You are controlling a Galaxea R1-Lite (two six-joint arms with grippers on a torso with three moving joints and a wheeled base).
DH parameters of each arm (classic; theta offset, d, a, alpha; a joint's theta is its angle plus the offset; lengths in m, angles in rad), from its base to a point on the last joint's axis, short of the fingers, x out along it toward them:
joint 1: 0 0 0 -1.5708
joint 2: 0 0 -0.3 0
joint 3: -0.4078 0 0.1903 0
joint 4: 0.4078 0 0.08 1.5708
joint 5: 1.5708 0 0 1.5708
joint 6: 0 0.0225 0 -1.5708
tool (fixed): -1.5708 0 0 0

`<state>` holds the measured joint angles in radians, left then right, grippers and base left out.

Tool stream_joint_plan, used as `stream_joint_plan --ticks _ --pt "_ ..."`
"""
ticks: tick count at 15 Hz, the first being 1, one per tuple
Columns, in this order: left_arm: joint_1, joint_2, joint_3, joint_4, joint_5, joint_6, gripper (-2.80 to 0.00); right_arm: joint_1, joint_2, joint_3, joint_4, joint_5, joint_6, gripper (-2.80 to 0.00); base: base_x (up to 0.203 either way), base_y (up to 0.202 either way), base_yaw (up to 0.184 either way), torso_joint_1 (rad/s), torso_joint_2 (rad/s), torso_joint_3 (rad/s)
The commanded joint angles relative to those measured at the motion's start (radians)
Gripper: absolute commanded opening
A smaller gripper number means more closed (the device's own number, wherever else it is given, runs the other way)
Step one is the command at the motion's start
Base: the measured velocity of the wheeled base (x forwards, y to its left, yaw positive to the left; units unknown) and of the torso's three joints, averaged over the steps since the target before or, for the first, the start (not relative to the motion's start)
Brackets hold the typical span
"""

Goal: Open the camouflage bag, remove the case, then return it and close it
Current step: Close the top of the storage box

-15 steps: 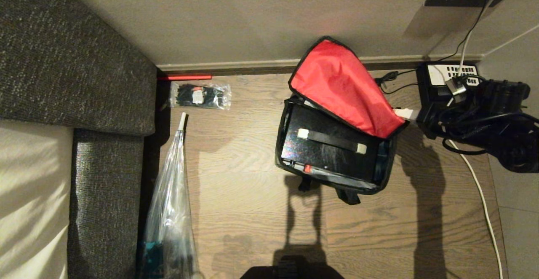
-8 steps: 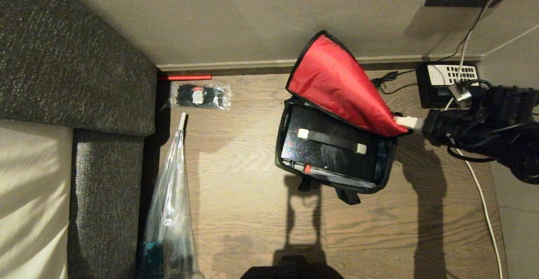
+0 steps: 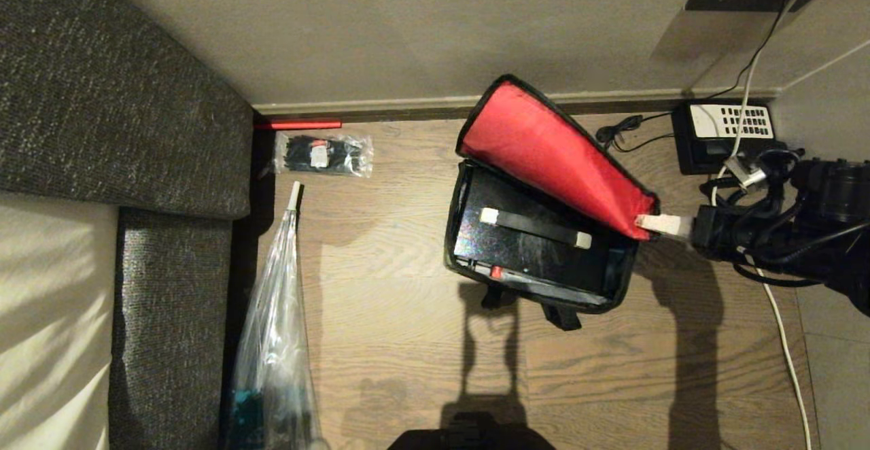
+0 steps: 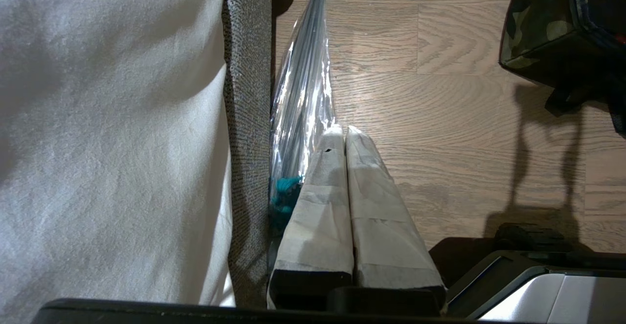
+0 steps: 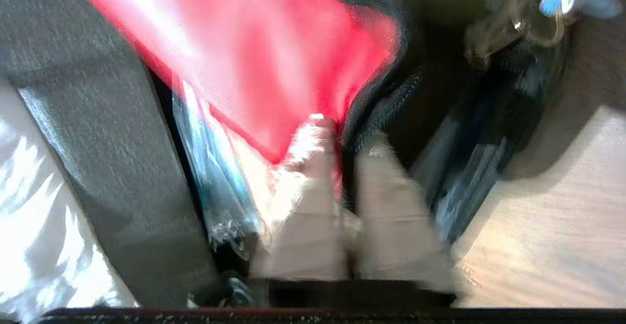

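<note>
While poised at the raised lid corner of the camouflage bag (image 3: 454, 232) on the floor, straddles it with right gripper (image 3: 646, 221) narrowly parted; grip cannot be told. Step 1, closing, near done. Next: bring the lid down over the case (image 3: 544, 260) inside. Left gripper (image 4: 344, 133) parked, pressed together, empty.

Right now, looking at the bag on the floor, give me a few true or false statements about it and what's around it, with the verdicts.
1. The camouflage bag has its lid raised, red lining showing. True.
2. The case lies on the floor beside the bag. False: it sits inside the bag.
3. The right gripper is at the lid's corner. True.
4. The left gripper is holding the bag's strap. False: it is shut on nothing, beside the sofa.
5. The packet of black ties lies inside the bag. False: it lies on the floor near the wall.
</note>
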<state>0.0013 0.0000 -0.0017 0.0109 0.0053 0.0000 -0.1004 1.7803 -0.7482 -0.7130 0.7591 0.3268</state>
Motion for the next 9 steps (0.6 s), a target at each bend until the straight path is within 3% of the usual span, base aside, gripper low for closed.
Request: stream_joint_plan --ticks 1,6,9 --pt "0.000 -0.002 0.000 0.000 0.001 0.000 -2.80 0.003 -0.020 0.055 0.012 0.005 -0.055 0.00 0.000 0.000 0.000 0.000 0.00 0.000" --pt "0.000 -0.002 0.000 0.000 0.001 0.000 -2.80 0.011 -0.103 0.173 0.218 0.015 -0.244 0.00 0.000 0.000 0.000 0.000 0.00 0.000" --pt "0.000 -0.002 0.000 0.000 0.001 0.000 -2.80 0.009 -0.192 0.188 0.312 0.015 -0.290 0.00 0.000 0.000 0.000 0.000 0.00 0.000"
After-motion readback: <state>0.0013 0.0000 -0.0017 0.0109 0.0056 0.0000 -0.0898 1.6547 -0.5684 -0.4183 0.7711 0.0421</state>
